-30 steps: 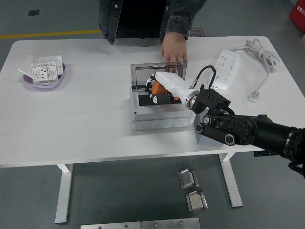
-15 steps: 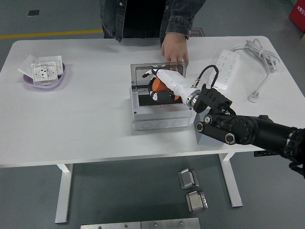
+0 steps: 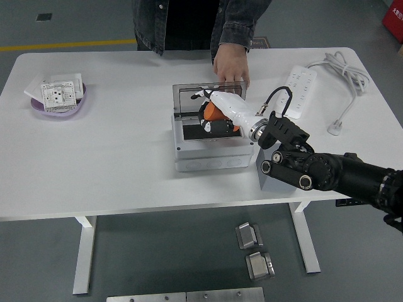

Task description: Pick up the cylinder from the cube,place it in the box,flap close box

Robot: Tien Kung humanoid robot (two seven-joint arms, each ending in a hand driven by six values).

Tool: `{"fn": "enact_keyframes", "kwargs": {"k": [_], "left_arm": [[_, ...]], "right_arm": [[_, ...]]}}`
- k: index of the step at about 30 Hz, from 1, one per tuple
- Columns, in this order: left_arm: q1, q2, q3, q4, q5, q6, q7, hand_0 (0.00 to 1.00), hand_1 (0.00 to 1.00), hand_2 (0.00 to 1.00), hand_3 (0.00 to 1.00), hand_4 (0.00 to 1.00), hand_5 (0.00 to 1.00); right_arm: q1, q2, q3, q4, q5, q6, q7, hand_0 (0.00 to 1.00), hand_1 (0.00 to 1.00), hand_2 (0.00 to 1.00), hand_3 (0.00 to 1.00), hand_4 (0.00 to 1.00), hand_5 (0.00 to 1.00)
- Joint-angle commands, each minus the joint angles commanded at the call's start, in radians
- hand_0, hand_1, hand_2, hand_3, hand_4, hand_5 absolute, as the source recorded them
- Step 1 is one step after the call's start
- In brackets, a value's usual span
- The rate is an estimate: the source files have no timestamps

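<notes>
The right hand (image 3: 211, 113) grasps the orange cylinder (image 3: 213, 112) over the open box (image 3: 208, 135), positioned to drop it inside. A person's hand (image 3: 231, 63) rests on the table (image 3: 126, 157) behind the lid (image 3: 208, 97), probably steadying it.

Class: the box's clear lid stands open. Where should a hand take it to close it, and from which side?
Take the lid at its free top edge, coming from the far side: it stands upright, hinged at the box rear wall, so that edge swings forward and down.
</notes>
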Motion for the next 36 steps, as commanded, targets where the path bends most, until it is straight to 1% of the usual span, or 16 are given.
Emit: {"fn": "enact_keyframes", "kwargs": {"k": [1,6,7,12,13,18,19,22,24,25,29,30,31,36], "left_arm": [[0.0,0.0,0.0,0.0,0.0,0.0,0.0,0.686,0.67,0.579,0.631,0.539,0.366],[0.0,-0.001,0.003,0.001,-0.002,0.0,0.0,0.686,0.67,0.579,0.631,0.539,0.366],[0.001,-0.001,0.004,0.001,-0.003,0.0,0.0,0.686,0.67,0.579,0.632,0.538,0.363],[0.002,-0.003,0.005,0.001,-0.004,0.0,0.0,0.686,0.67,0.579,0.632,0.538,0.363],[0.002,-0.003,0.005,0.001,-0.004,0.0,0.0,0.686,0.67,0.577,0.63,0.536,0.361],[0.002,-0.003,0.003,0.001,-0.002,0.0,0.0,0.686,0.67,0.577,0.63,0.536,0.361],[0.003,-0.004,0.002,0.001,-0.001,0.0,0.0,0.685,0.67,0.576,0.63,0.534,0.359],[0.004,-0.005,0.0,0.0,0.001,0.0,0.0,0.685,0.67,0.576,0.63,0.534,0.359],[0.007,-0.006,0.0,0.0,0.001,0.0,0.0,0.685,0.67,0.576,0.63,0.534,0.359],[0.008,-0.007,0.0,0.0,0.001,0.001,0.0,0.685,0.67,0.575,0.629,0.531,0.357],[0.015,-0.01,-0.001,0.001,0.0,0.001,0.0,0.685,0.67,0.575,0.629,0.531,0.357],[0.017,-0.011,-0.002,0.001,0.0,0.001,0.0,0.685,0.67,0.575,0.629,0.531,0.357],[0.019,-0.012,-0.004,0.001,0.0,0.001,0.0,0.686,0.67,0.574,0.627,0.529,0.356],[0.027,-0.016,-0.01,0.001,0.001,0.001,0.0,0.686,0.67,0.574,0.627,0.529,0.356]], "right_arm": [[0.0,0.0,0.0,-0.001,0.0,0.001,0.002,0.555,0.499,0.573,0.844,0.518,0.153],[-0.001,-0.001,0.0,-0.001,-0.002,0.005,0.008,0.555,0.499,0.573,0.844,0.518,0.153],[-0.001,-0.001,0.001,-0.001,-0.002,0.006,0.009,0.557,0.479,0.565,0.851,0.548,0.141],[-0.003,-0.003,0.004,0.001,-0.006,0.007,0.009,0.557,0.479,0.565,0.851,0.548,0.141],[-0.004,-0.003,0.005,0.0,-0.006,0.009,0.01,0.572,0.493,0.589,0.868,0.728,0.174],[-0.006,-0.004,0.007,0.0,-0.009,0.013,0.01,0.572,0.493,0.589,0.868,0.728,0.174],[-0.007,-0.004,0.008,0.0,-0.009,0.014,0.009,0.587,0.533,0.634,0.87,0.778,0.172],[-0.011,-0.007,0.015,0.005,-0.011,0.013,0.009,0.587,0.533,0.634,0.87,0.778,0.172],[-0.019,-0.015,0.035,0.022,-0.009,0.011,0.012,0.587,0.533,0.634,0.87,0.778,0.172],[-0.024,-0.02,0.049,0.034,-0.009,0.01,0.012,0.604,0.552,0.646,0.881,0.816,0.203],[-0.049,-0.05,0.116,0.104,-0.024,0.007,0.011,0.604,0.552,0.646,0.881,0.816,0.203],[-0.057,-0.06,0.137,0.128,-0.029,0.007,0.01,0.604,0.552,0.646,0.881,0.816,0.203],[-0.064,-0.07,0.155,0.148,-0.034,0.01,0.007,0.605,0.553,0.648,0.884,0.828,0.229],[-0.098,-0.119,0.238,0.266,-0.059,0.029,-0.011,0.605,0.553,0.648,0.884,0.828,0.229]]}}
